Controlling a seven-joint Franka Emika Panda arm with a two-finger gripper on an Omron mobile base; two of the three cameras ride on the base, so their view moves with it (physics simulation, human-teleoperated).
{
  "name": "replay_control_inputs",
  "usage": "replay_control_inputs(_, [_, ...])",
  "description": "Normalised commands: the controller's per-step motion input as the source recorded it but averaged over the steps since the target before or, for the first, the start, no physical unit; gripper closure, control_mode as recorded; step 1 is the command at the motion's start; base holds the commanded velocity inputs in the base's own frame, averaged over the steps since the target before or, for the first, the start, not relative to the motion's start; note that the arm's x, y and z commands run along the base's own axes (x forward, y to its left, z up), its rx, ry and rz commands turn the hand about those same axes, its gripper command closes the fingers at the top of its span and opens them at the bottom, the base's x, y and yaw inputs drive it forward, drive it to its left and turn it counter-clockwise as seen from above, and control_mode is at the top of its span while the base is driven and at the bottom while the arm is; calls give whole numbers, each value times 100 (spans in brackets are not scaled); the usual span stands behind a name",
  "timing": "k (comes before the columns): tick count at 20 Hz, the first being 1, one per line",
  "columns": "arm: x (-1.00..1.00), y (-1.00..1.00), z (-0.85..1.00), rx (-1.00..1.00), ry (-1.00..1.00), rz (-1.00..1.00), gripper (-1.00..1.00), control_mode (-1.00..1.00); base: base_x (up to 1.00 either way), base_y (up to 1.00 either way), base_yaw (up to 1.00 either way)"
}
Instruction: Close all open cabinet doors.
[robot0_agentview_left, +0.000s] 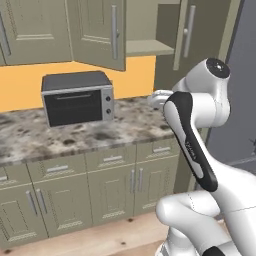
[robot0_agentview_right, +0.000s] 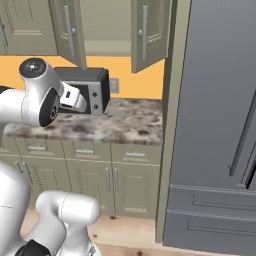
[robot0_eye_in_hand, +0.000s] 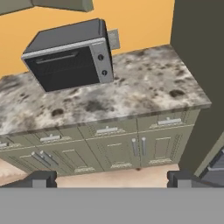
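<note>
Two tall grey-beige cabinet doors stand open over the counter. The left open door (robot0_agentview_left: 100, 32) (robot0_agentview_right: 67, 30) swings out above the oven, and the right open door (robot0_agentview_left: 186, 30) (robot0_agentview_right: 148, 32) hangs next to the tall side panel. Between them the cabinet's inside and shelf (robot0_agentview_left: 145, 47) are exposed. Further left, a door (robot0_agentview_left: 30, 30) is flush and shut. My gripper (robot0_eye_in_hand: 111, 179) is open, its fingertips (robot0_eye_in_hand: 40, 179) far apart with nothing between them. It hovers in front of the counter, below the doors, looking down at the counter and base cabinets.
A dark toaster oven (robot0_agentview_left: 77, 100) (robot0_eye_in_hand: 70, 57) sits on the speckled stone counter (robot0_agentview_left: 125, 130) (robot0_eye_in_hand: 148, 83). Base cabinets and drawers (robot0_eye_in_hand: 113, 148) run below. A dark grey fridge (robot0_agentview_right: 215, 125) stands at the right behind a tall side panel (robot0_agentview_right: 172, 125).
</note>
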Motion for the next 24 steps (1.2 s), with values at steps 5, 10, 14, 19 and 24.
replay_control_inputs(5, [0, 0, 0, 0, 0, 0, -100, 100, 53, -23, 7])
replay_control_inputs(10, [0, 0, 0, 0, 0, 0, -100, 100, 45, -45, 0])
replay_control_inputs(14, [0, 0, 0, 0, 0, 0, -100, 100, 62, -34, 3])
replay_control_inputs(19, [0, 0, 0, 0, 0, 0, -100, 100, 59, -18, 12])
replay_control_inputs(24, [0, 0, 0, 0, 0, 0, -100, 100, 47, -31, 13])
